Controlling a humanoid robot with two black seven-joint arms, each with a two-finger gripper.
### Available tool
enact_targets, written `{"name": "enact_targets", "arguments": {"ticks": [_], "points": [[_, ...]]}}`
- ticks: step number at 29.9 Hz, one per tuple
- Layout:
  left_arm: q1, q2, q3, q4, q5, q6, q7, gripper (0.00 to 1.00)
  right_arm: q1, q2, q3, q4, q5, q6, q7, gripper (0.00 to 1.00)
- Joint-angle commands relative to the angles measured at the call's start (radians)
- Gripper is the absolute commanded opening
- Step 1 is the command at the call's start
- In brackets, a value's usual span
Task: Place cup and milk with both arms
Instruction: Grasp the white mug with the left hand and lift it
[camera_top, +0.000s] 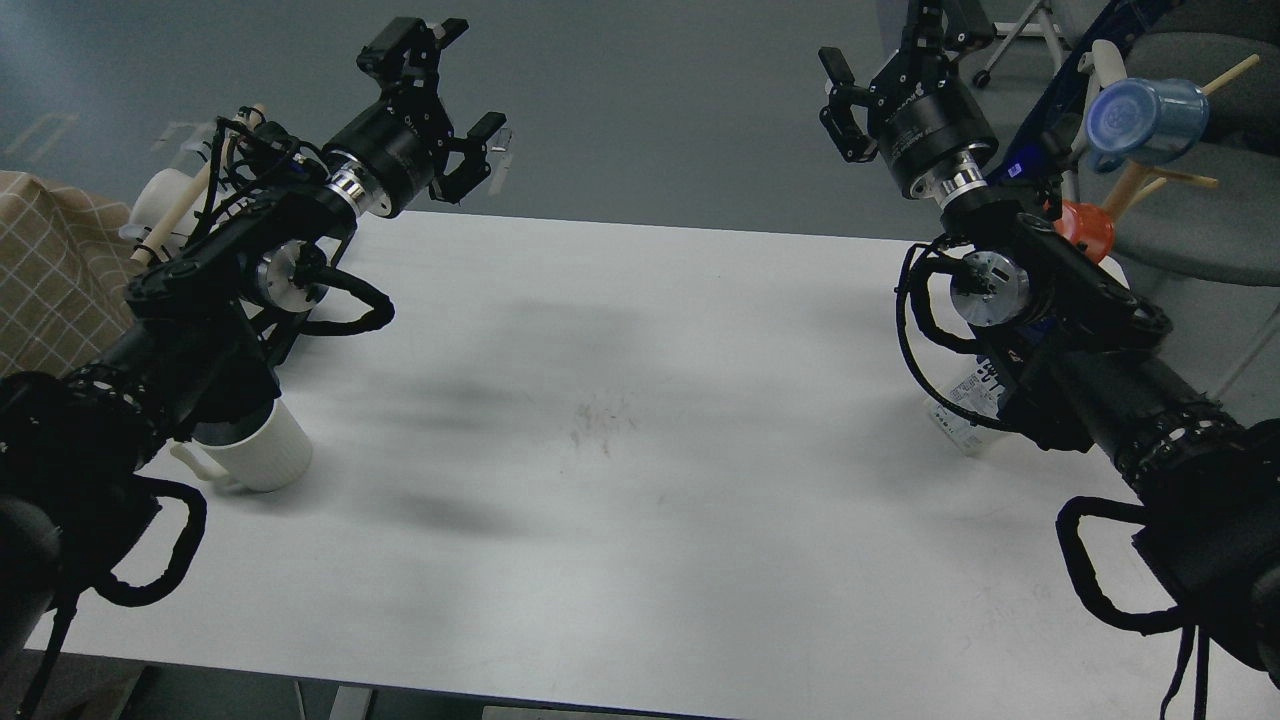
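Note:
The white ribbed cup (262, 450) stands on the white table (640, 480) near its left side, handle turned toward the front left, its rim partly hidden under my left forearm. Of the milk (965, 402), only a white lower part with dark print shows, at the right side of the table beneath my right arm. Up past the table's far edge, well beyond the cup, my left gripper (468, 88) is open and holds nothing. My right gripper (885, 65) is also raised beyond the far edge, away from the milk, open and empty.
A blue cup (1150, 115) hangs on a wooden peg rack at the back right, with a small orange cup (1090, 228) below it. White items (165, 200) on another wooden peg stand at the back left. A checked cloth (50, 265) lies at the left.

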Motion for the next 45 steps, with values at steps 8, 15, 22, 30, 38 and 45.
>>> {"name": "enact_targets", "arguments": {"ticks": [8,15,22,30,38,45], "points": [[0.002,0.005,-0.015,-0.008,-0.038,0.0,-0.021,0.98,0.018,0.0,-0.001,-0.002,-0.001,-0.005,0.0,0.98],[0.005,0.014,-0.047,0.006,-0.041,0.0,-0.021,0.98,0.015,0.0,-0.001,-0.002,0.0,-0.008,0.0,1.0],[0.005,-0.001,-0.058,0.029,-0.039,0.0,-0.021,0.98,0.015,0.0,-0.001,-0.002,0.0,-0.026,0.0,1.0],[0.005,-0.004,-0.051,0.029,-0.039,0.0,-0.024,0.98,0.013,0.0,-0.001,-0.003,0.0,-0.032,0.0,1.0],[0.024,0.002,-0.049,0.028,-0.038,0.0,-0.021,0.99,0.013,0.0,-0.003,-0.017,0.0,-0.034,0.0,1.0],[0.024,-0.003,-0.049,0.028,-0.036,0.0,-0.015,0.99,0.013,0.0,-0.001,-0.017,0.0,-0.034,0.0,1.0]]}}
